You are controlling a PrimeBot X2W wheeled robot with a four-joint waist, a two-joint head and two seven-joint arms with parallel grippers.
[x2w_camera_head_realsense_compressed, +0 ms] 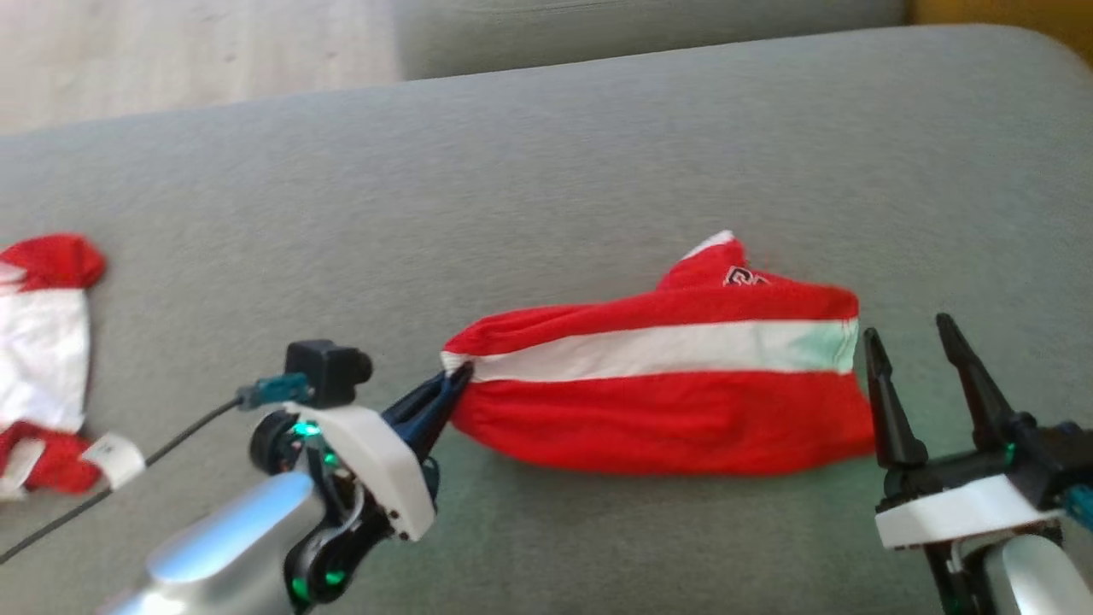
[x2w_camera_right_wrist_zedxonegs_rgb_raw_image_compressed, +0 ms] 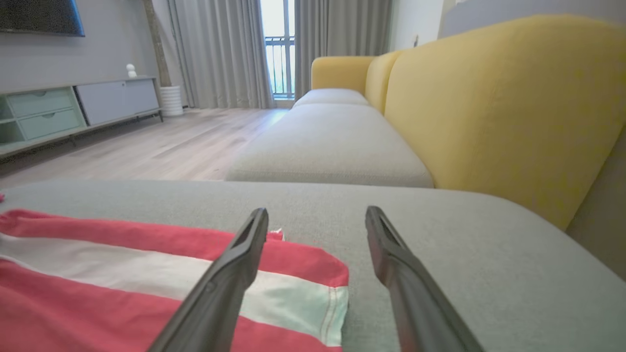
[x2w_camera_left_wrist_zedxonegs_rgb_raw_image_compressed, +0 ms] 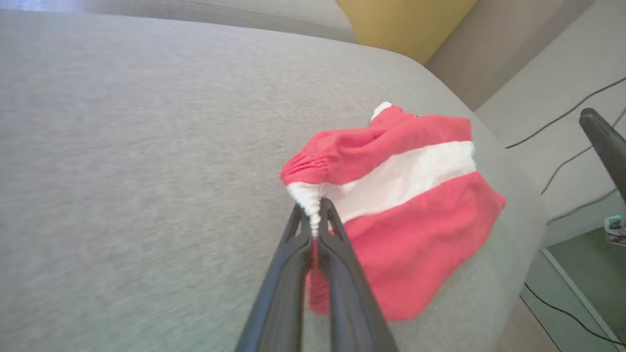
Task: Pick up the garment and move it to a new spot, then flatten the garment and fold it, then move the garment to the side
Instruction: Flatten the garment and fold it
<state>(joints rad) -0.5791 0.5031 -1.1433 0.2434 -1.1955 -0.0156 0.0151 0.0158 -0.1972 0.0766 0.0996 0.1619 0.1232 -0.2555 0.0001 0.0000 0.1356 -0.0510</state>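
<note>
Garment: The red soft-cloth garment with a white band (x2w_camera_head_realsense_compressed: 666,410) is lying stretched out on the wide grey fabric sofa cushion (x2w_camera_head_realsense_compressed: 546,154). In the head view its length is running from 9 o'clock to 3 o'clock. A small peak with a white edge and a dark emblem is sticking up on its 12 o'clock side.

Garment against left pincer: The garment's gathered end is sitting right at the tips of the left pincer (x2w_camera_head_realsense_compressed: 457,382), and the rest is spreading away toward 3 o'clock from them.

Left pincer: Its two dark fingers are pressing together on the bunched red-and-white hem and pointing toward 2 o'clock in the head view. In the left wrist view the white cloth is puckering between the tips.

Garment against right pincer: The garment's flat, stitched end is lying at 9 o'clock from the right pincer (x2w_camera_head_realsense_compressed: 907,331), just beside the nearer finger. I cannot tell whether they are touching.

Right pincer: Its fingers are standing spread wide apart, pointing toward 12 o'clock and gripping nothing. In the right wrist view bare grey cushion is showing between them.

Other cloth: A second red-and-white piece of clothing (x2w_camera_head_realsense_compressed: 43,359) is lying at the 9 o'clock edge of the head view, well apart from the garment.

Backrest: A yellow upholstered sofa backrest (x2w_camera_right_wrist_zedxonegs_rgb_raw_image_compressed: 489,98) is rising at 2 o'clock in the right wrist view.
</note>
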